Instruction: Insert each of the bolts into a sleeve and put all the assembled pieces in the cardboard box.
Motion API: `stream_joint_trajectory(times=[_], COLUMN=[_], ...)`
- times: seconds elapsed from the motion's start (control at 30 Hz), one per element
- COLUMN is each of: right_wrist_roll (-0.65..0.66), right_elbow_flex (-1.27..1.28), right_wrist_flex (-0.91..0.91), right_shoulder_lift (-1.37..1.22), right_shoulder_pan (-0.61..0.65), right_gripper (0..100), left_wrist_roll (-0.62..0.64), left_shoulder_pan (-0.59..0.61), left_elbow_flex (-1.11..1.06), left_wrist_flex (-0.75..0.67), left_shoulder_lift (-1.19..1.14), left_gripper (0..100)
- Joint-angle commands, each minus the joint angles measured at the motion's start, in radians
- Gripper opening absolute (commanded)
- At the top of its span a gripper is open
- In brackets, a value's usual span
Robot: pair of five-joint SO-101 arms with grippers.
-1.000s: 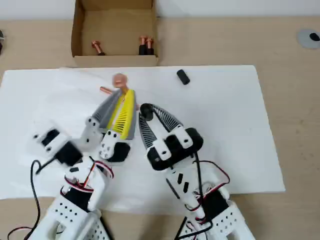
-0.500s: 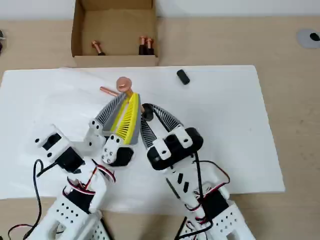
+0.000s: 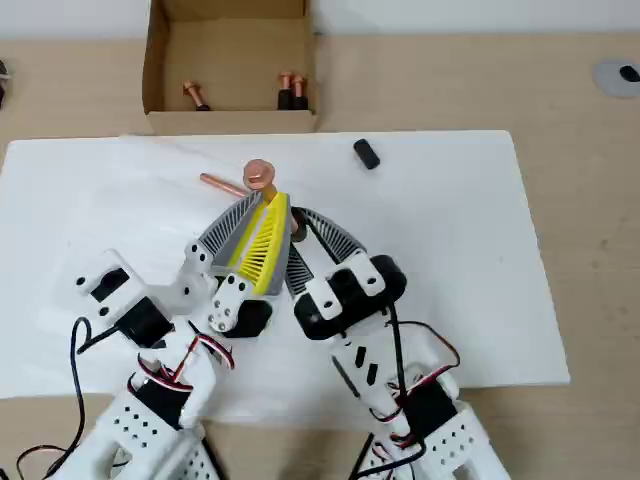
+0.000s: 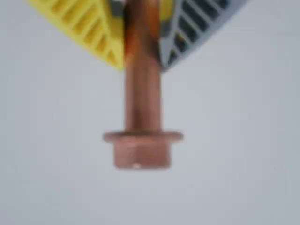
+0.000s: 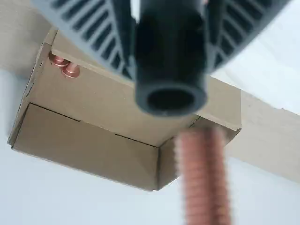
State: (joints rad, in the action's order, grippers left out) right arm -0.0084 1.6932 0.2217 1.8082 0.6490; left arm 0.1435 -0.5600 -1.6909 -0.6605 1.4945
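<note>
Centrally, bolt (image 4: 143,101) pinched by left gripper (image 3: 268,203) above sheet (image 3: 450,250), sleeve (image 5: 171,51) clamped in right gripper (image 3: 298,222) just beside it, second bolt (image 3: 222,184) laid on sheet, box (image 3: 154,70) set beyond.

The left arm's fingers (image 3: 262,235) and the right arm's fingers (image 3: 330,240) meet tip to tip over the sheet (image 3: 450,250) on the desk (image 3: 580,200). A bolt (image 4: 142,117) juts beyond the left fingers. A sleeve (image 5: 171,61) sits between the right fingers. Just left of the left fingertips lies a second bolt (image 3: 222,185), and beyond and right of the right fingertips a spare sleeve (image 3: 366,154). Farther beyond, off the sheet, stands the cardboard box (image 3: 232,121), holding 1 piece (image 3: 195,96) left and 2 pieces (image 3: 292,90) right.
</note>
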Motion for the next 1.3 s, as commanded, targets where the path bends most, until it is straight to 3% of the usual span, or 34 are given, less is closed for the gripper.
stream_joint_trajectory(times=[0.0,1.27], right_wrist_roll=[0.006,0.006], right_elbow_flex=[-0.007,-0.007], right_wrist_flex=[-0.026,-0.026], right_shoulder_lift=[0.125,0.125], right_shoulder_pan=[-0.004,-0.004], right_gripper=[1.2,1.2], left_wrist_roll=[-0.011,-0.011], left_shoulder_pan=[-0.003,0.026], left_elbow_flex=[-0.009,0.015], left_wrist_flex=[-0.020,-0.043], left_shoulder_lift=[-0.004,-0.073], left_gripper=[1,1])
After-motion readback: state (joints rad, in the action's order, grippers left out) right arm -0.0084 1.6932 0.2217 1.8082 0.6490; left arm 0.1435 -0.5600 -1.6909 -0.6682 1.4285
